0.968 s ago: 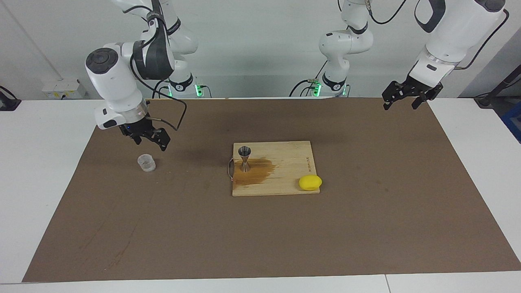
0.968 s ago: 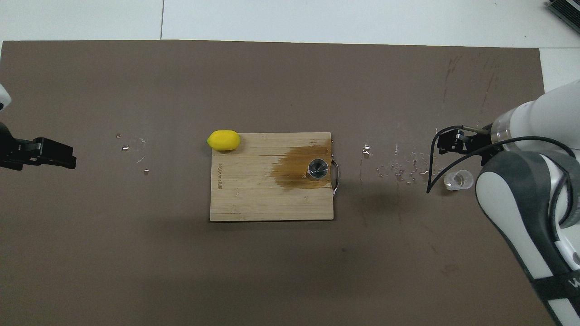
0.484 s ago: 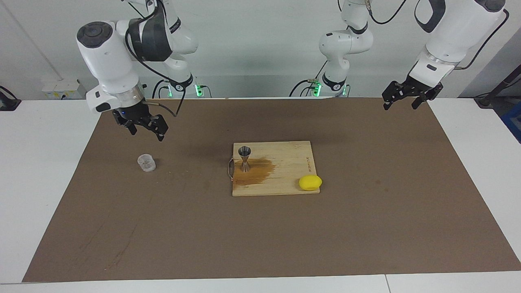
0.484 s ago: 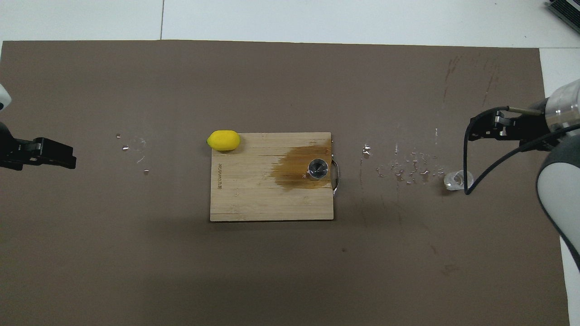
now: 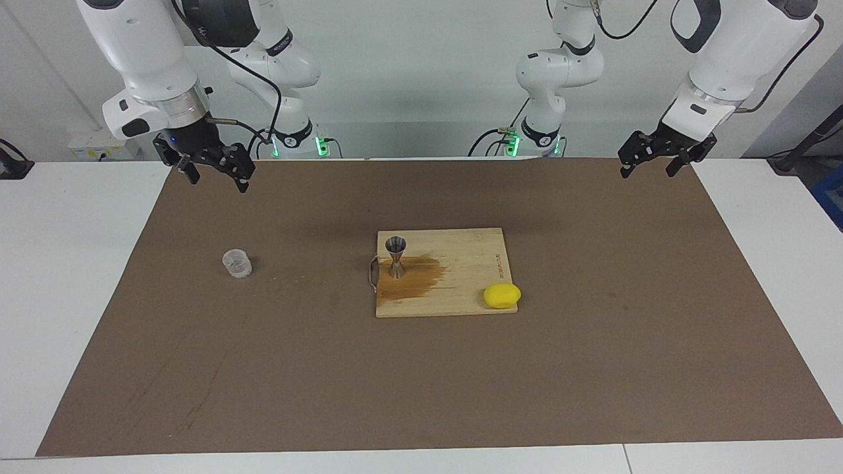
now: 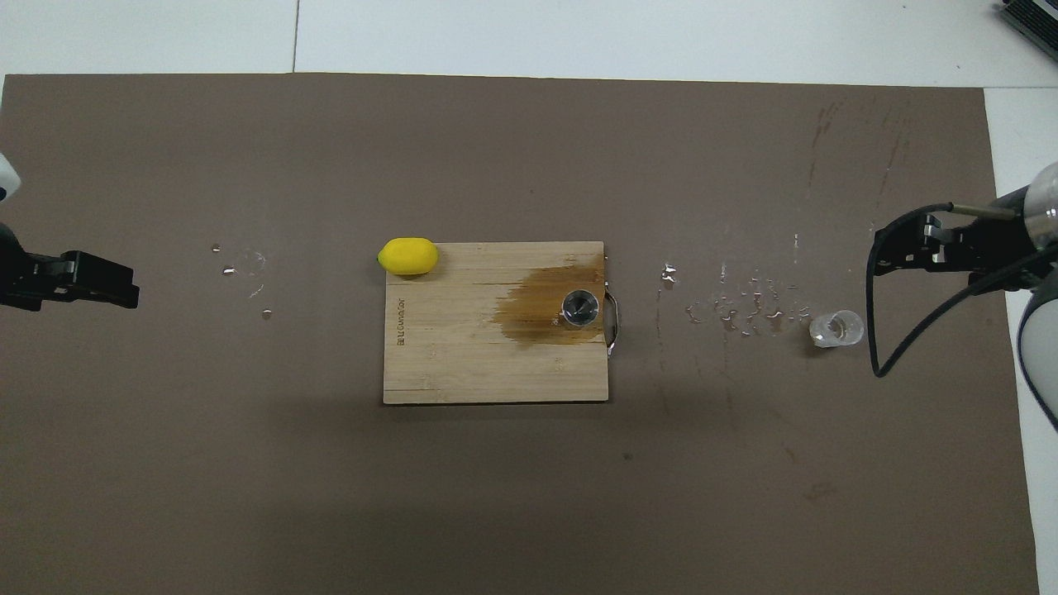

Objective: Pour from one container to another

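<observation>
Both claws open and empty, cup and jigger standing apart

Right claw (image 5: 211, 170) hangs spread with nothing in it, over the mat's edge at about 2 o'clock from the clear cup (image 5: 237, 263); the left claw (image 5: 662, 158) waits agape and empty over the mat's corner at its own end. The cup stands upright on the brown mat (image 5: 593, 368), droplets (image 6: 748, 306) strewn at its 9 o'clock in the overhead view toward the steel jigger (image 5: 396, 255). Slick and tiny, the cup could skid or tip under a hasty pinch. The jigger stands on the cutting board (image 5: 461, 250) in a dark wet patch (image 5: 415, 280); its narrow waist invites toppling. A lemon (image 5: 502, 295) sits at the board's corner, clear of the path across the counter (image 5: 66, 263).
</observation>
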Available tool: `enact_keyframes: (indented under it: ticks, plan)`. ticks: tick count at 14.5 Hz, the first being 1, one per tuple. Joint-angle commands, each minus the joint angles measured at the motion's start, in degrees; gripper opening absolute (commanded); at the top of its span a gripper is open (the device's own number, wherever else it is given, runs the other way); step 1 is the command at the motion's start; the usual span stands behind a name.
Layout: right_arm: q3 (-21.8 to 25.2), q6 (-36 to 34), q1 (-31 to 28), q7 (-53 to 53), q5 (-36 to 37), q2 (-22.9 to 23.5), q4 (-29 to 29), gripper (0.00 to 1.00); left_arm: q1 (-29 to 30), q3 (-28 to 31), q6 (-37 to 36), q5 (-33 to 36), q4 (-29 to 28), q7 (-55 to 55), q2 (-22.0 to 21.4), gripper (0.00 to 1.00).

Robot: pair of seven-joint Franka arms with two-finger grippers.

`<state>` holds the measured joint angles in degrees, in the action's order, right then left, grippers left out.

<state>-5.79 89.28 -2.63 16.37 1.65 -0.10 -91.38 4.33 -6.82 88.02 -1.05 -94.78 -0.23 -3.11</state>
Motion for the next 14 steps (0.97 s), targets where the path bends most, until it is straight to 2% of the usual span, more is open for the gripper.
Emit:
enact_keyframes:
  ticks: [1, 14]
  plan:
    - [-0.3, -1.1, -0.5, -1.7, -0.4, -1.0, -1.3, 1.00, 0.8, -0.7, 0.1, 0.7, -1.3, 0.1, -1.5, 1.00]
    - [-0.1, -1.0, -0.2, -4.4, -0.6, -1.1, -1.3, 1.00, 0.8, -0.7, 0.1, 0.7, -1.3, 0.1, -1.5, 1.00]
